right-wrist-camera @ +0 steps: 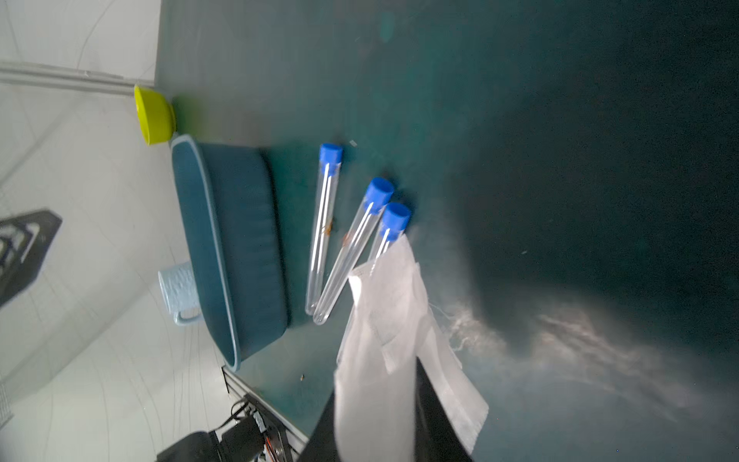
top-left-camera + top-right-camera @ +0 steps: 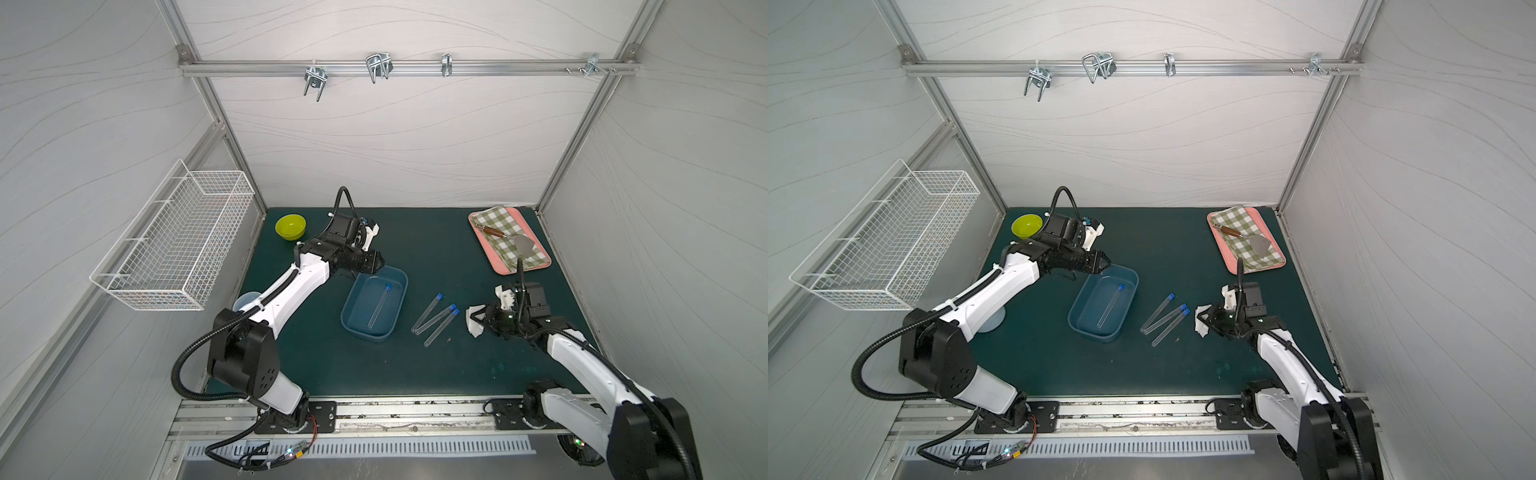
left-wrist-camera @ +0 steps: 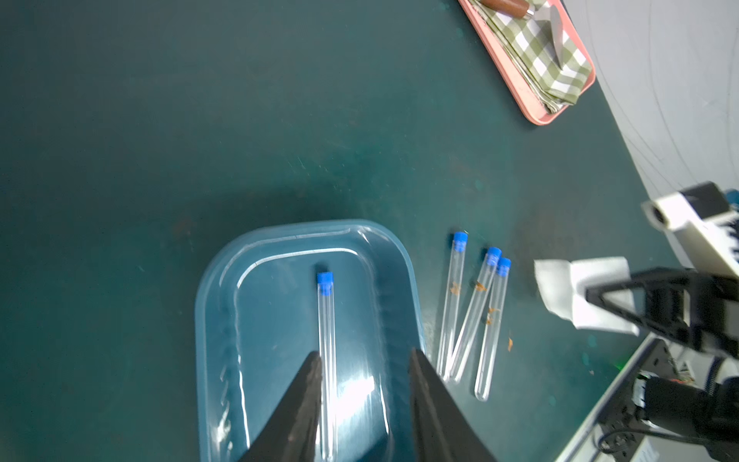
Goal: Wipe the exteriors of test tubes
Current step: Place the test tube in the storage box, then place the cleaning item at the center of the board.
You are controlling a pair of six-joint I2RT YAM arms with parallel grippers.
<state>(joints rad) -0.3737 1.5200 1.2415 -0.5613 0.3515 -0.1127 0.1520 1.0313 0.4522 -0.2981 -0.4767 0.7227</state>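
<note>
Three clear blue-capped test tubes (image 2: 434,319) lie beside the blue plastic tray (image 2: 368,337), along its length, apparently nearer your right gripper (image 2: 478,318), clenched on a white wipe (image 1: 384,320), than your released left gripper (image 3: 366,354).

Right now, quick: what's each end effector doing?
Left end effector: open, empty, over the tray.
Right end effector: shut on the wipe.
</note>
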